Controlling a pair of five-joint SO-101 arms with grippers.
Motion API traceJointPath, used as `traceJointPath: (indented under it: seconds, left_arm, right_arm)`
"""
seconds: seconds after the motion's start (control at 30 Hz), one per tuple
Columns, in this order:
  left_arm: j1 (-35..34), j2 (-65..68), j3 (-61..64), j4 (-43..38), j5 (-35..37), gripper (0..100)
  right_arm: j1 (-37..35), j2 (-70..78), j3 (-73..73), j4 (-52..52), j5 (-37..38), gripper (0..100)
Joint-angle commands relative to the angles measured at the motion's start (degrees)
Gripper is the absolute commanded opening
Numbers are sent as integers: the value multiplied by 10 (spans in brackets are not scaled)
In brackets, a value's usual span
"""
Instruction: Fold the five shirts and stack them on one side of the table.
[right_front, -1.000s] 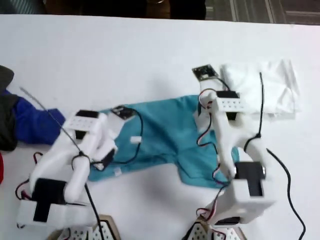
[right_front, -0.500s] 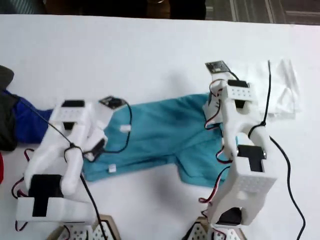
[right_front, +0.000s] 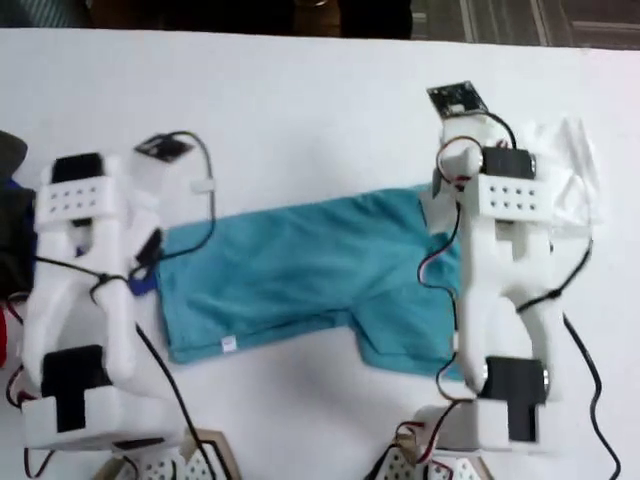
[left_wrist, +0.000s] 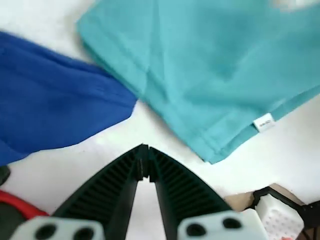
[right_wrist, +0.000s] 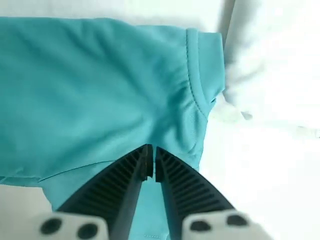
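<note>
A teal shirt (right_front: 300, 265) lies spread out in the middle of the white table, one sleeve toward the front. My left gripper (left_wrist: 145, 152) is shut with nothing in it, above bare table between the teal shirt's hem (left_wrist: 215, 65) and a blue shirt (left_wrist: 50, 100). At the opposite end, my right gripper (right_wrist: 150, 150) is shut above the teal shirt (right_wrist: 100, 85), close to its sleeve hem. A folded white shirt (right_front: 565, 170) lies at the right, beside that sleeve, also visible as the white shirt (right_wrist: 270, 60) from the right wrist.
Dark and blue clothes sit at the table's left edge, partly behind the left arm (right_front: 80, 290). A red thing (left_wrist: 20, 210) lies near them. The arm bases and a small board (right_front: 215, 450) stand along the front edge. The back of the table (right_front: 300, 90) is bare.
Both arms swung apart, the left one leftward, the right one toward the back right. The teal shirt stayed spread flat, its left end shifting slightly left.
</note>
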Motion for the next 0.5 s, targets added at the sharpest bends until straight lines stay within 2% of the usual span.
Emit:
traceJointPath:
  seconds: [0.0, 0.13, 0.23, 0.33, 0.47]
  left_arm:
    - [-37, 11, 7, -50, -20, 26]
    - [-81, 62, 56, -200, -20, 26]
    - [-99, 126, 71, -272, -25, 26]
    - [-149, 181, 46, -309, -25, 26]
    - [-234, 216, -29, -309, -25, 26]
  right_arm:
    - [-5, -44, 13, 0, -6, 19]
    - [-3, -47, 101, -52, -6, 19]
    - [0, -57, 157, -85, -6, 19]
    - [0, -84, 208, -101, -6, 19]
    - [0, -131, 293, -147, -4, 19]
